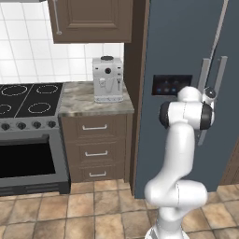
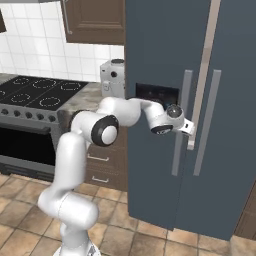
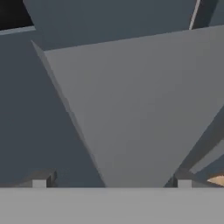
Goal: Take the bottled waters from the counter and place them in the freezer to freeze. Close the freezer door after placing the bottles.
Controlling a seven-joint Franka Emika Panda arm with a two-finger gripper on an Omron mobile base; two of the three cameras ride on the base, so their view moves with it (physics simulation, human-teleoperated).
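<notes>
My pincer [image 3: 111, 183] released, tips spread wide — pressed close to long silver handle [image 2: 178, 122] of freezer door [image 2: 155, 60]. Freezer [image 1: 186, 42] shut. Counter [image 1: 79, 100] at nine o'clock — white coffee machine [image 1: 107, 78] on it.

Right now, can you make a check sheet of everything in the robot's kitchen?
Surface: stone counter beside the stovetop.
Job's things: freezer door shut; no bottled waters seen.
Clutter: white coffee machine on the counter.
Grippers: gripper at the freezer's long silver handle, fingers spread wide, holding nothing.
Cables: nothing seen.
Surroundings: brown wall cabinet, drawers, oven, tiled floor.
</notes>
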